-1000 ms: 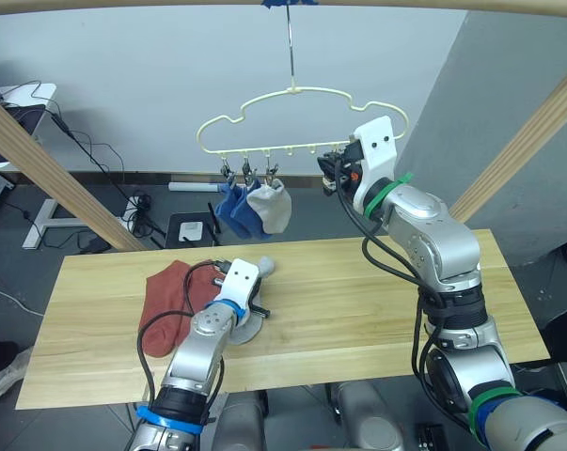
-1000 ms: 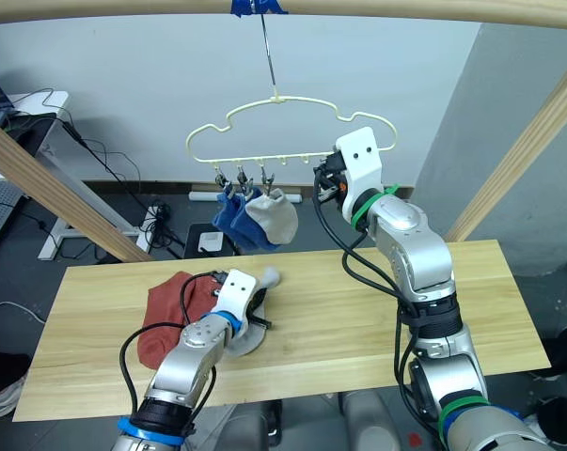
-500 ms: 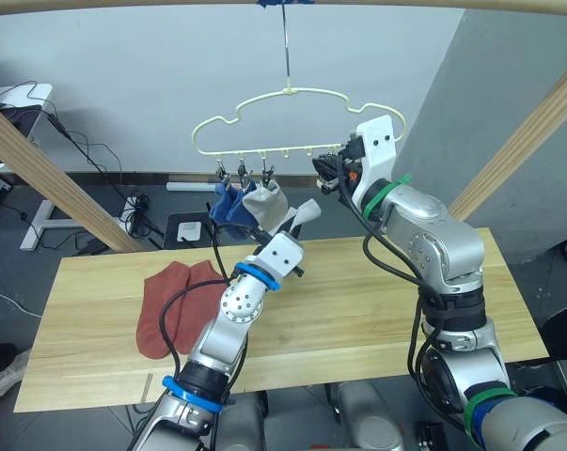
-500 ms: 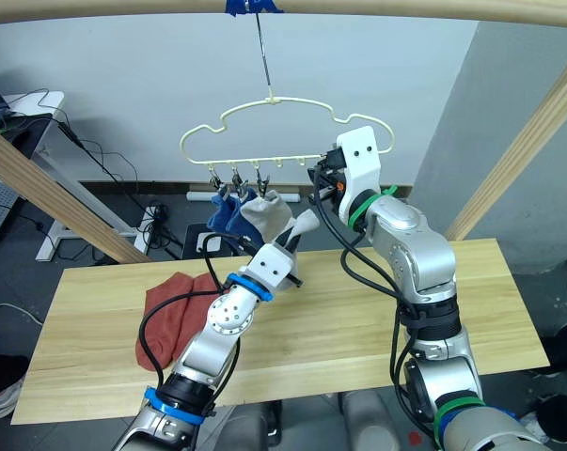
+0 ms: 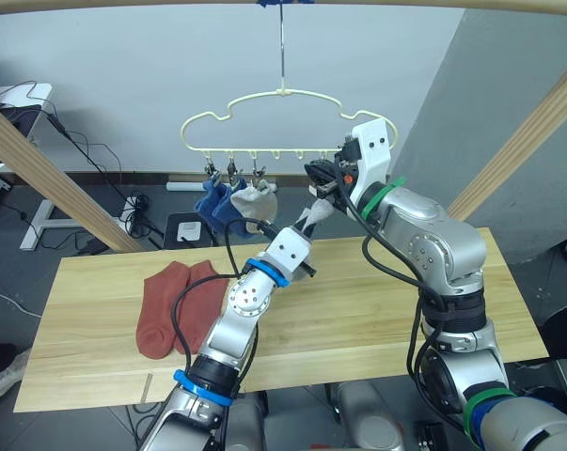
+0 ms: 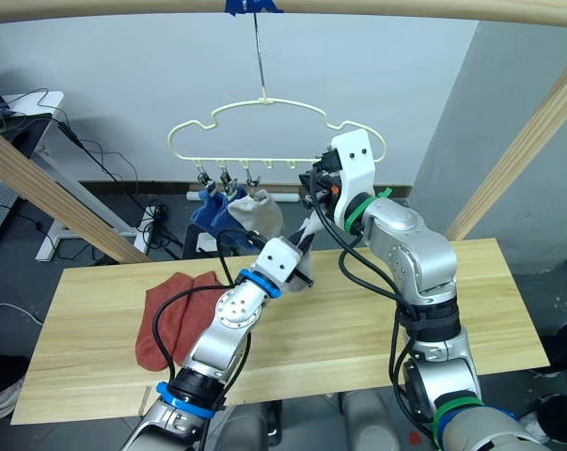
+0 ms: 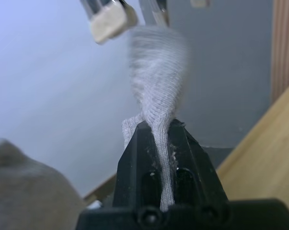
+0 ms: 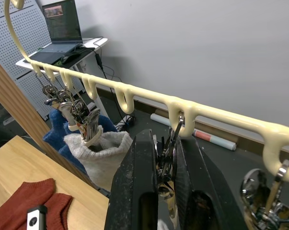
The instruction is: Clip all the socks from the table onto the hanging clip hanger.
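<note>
No writing can be read on anything in view. The clip hanger (image 5: pixel 283 122) is a thin cream wire bent into a cloud outline, hanging by a slim hook from a round wooden pole (image 5: pixel 264 5), with small metal clips under its lower bar. Two blue socks (image 5: pixel 215 199) and one light grey sock (image 5: pixel 255 199) of soft knit hang from three of the clips. The left gripper (image 5: pixel 307 230) is raised above the table (image 5: pixel 377 301), its black fingers closed on a second grey sock (image 7: pixel 158 96), whose ribbed cuff reaches up close under the clips. The right gripper (image 8: pixel 166 158) is pinched shut on a metal clip (image 8: pixel 175 132) on the bar. Two rust-red socks (image 5: pixel 175 305) lie flat side by side on the pale plank table.
</note>
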Available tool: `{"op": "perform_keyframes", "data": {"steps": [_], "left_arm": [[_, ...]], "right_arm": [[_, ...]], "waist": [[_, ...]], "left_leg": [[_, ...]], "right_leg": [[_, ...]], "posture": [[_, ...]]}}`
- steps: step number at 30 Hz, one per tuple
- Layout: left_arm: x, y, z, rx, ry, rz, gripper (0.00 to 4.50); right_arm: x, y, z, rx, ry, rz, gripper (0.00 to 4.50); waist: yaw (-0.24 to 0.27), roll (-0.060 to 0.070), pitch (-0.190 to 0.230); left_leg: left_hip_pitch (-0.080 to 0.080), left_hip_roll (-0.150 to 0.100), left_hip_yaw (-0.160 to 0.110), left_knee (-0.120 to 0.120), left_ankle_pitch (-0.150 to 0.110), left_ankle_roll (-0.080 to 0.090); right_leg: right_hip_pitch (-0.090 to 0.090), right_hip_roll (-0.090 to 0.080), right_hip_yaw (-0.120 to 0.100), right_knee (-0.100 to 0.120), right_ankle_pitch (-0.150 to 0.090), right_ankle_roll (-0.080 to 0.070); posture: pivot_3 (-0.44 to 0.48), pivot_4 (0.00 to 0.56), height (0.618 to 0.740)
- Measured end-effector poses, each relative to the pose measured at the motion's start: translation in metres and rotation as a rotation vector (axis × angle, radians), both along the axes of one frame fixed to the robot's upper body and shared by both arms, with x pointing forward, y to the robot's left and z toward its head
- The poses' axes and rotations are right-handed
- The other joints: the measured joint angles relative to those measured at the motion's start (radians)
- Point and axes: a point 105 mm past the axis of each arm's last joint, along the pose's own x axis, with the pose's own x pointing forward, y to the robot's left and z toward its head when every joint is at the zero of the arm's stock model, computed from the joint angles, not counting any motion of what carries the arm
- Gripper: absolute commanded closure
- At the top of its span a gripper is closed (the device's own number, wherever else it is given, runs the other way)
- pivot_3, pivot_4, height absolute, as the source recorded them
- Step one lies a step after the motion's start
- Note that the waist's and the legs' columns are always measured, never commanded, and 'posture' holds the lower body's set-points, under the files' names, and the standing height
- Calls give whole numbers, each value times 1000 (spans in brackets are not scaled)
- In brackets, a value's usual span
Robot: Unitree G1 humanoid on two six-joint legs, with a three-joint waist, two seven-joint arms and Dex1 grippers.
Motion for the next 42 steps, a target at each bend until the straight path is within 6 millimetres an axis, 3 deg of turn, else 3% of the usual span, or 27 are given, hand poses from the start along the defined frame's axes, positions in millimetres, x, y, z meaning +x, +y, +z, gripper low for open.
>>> {"op": "perform_keyframes", "data": {"steps": [6,20,40,42], "left_arm": [[-1,-4,-4,-40,56,-17,4500],[-1,-8,16,-137,58,-48,4500],[2,-8,23,-198,94,-44,4500],[1,-8,24,-200,92,-43,4500]], "right_arm": [[0,-1,0,-4,-1,-4,4398],[1,-5,0,-16,-6,-10,4398],[1,-5,0,-31,-13,-9,4398],[1,-5,0,-30,-13,-9,3673]], "waist": [[0,0,0],[0,0,0],[0,0,0],[0,0,0]], "left_leg": [[0,0,0,0,0,0],[0,0,0,0,0,0],[0,-1,0,0,0,0],[0,-1,0,0,0,0]], "right_leg": [[0,0,0,0,0,0],[0,0,0,0,0,0],[0,1,0,-1,0,0],[0,1,0,-1,0,0]], "posture": [[-227,269,740],[-224,271,740],[-223,272,740],[-223,272,740]]}}
